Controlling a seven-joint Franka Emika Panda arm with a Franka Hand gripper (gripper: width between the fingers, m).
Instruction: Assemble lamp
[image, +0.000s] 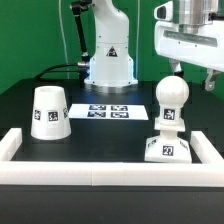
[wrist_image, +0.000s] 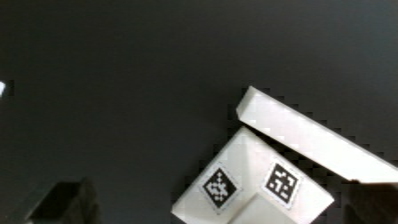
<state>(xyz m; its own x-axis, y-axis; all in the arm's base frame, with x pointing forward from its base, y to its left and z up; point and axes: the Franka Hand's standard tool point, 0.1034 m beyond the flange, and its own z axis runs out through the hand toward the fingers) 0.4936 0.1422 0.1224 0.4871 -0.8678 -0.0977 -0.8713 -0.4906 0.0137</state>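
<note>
The white cone shade (image: 50, 110) stands wide end down on the black table at the exterior view's left, a tag on its side. At the right the round bulb (image: 170, 99) stands upright on the square wedge base (image: 167, 150). My gripper (image: 193, 76) hangs open and empty level with the top of the bulb and a little to its right, touching nothing. In the wrist view the gripper (wrist_image: 214, 205) shows only its two dark fingertips (wrist_image: 63, 200), set wide apart. A white angular part with two tags (wrist_image: 249, 185), apparently the base, lies between them. The bulb is not recognisable there.
The marker board (image: 110, 110) lies flat at the table's middle, in front of the robot's pedestal (image: 108, 65). White rails (image: 100, 172) edge the table at the front, left and right. The base stands close to the right rail (image: 207, 146).
</note>
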